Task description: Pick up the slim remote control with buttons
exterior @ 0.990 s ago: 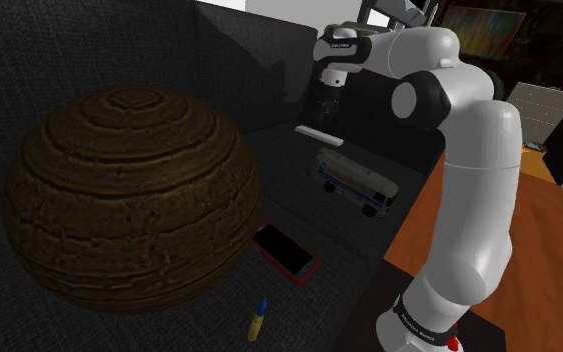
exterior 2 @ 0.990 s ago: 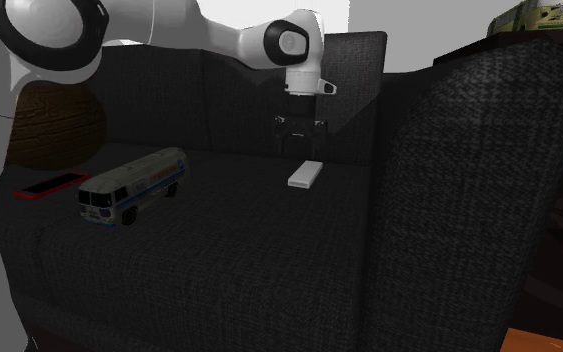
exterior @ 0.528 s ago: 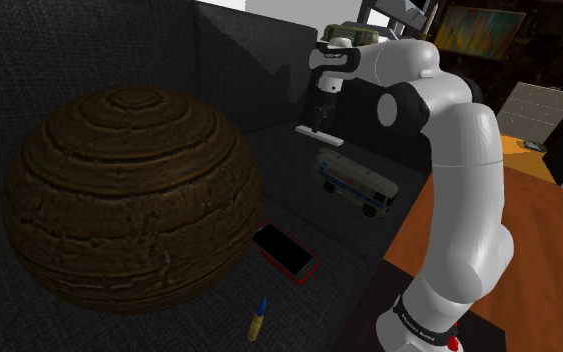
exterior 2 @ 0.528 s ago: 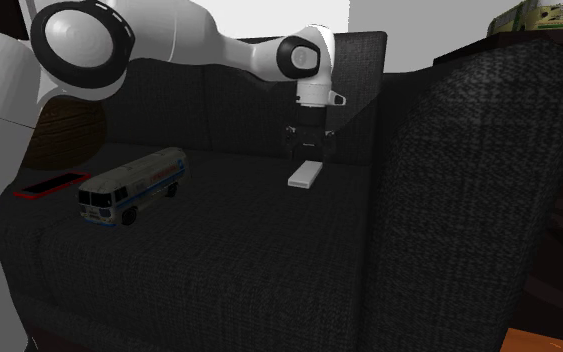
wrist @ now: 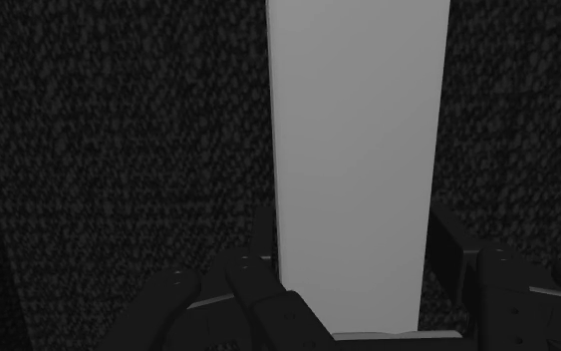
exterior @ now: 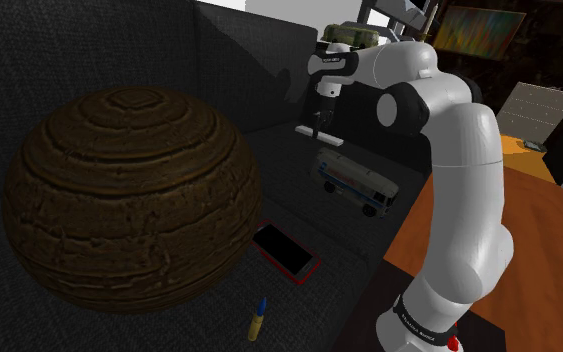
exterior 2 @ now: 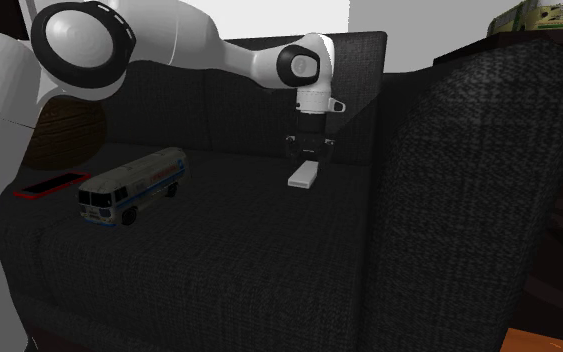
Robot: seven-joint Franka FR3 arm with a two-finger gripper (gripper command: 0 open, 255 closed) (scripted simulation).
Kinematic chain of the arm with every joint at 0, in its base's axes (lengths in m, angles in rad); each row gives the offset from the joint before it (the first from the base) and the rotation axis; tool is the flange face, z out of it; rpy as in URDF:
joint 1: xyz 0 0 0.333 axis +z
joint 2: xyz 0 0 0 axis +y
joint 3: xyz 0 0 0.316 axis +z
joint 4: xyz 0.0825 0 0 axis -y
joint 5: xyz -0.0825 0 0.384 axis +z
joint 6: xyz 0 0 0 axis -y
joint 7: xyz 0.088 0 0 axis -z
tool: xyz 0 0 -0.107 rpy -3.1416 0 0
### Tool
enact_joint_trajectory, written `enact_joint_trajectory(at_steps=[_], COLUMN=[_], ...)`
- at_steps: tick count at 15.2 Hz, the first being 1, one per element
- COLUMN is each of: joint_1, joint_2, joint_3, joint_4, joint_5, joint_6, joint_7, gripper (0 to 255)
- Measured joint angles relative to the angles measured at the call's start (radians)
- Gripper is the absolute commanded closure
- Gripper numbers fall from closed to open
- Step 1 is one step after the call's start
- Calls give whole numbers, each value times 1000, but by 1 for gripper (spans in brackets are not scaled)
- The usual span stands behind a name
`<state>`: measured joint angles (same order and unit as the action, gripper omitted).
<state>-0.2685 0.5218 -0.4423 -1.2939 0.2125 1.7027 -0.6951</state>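
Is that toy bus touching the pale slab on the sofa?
Apart. The second exterior view shows a stretch of bare dark sofa cushion between the toy bus and the pale remote.

It's dim in here. The dark charcoal woven sofa soaks up nearly all the light, and in the second exterior view its seat and back run together into one murky mass. The glossy white robot arm is the brightest thing, lit from above, with soft grey shading down its underside. The big brown grooved ball catches a faint light on top and sinks to near black below. The orange wood-grain surface glows warmer. Close in, the flat pale grey slim remote is evenly, dully lit.
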Motion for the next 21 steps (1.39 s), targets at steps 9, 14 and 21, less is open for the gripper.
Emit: enact_joint_trajectory(at_steps=[9, 14, 21], joint_1=[-5, -15, -41], joint_2=[4, 7, 32], joint_3=[0, -2, 0], joint_4=[35, 103, 241], joint_5=[0, 1, 8], joint_6=[-31, -96, -207], joint_7=[2, 5, 11], gripper=[255, 255, 255])
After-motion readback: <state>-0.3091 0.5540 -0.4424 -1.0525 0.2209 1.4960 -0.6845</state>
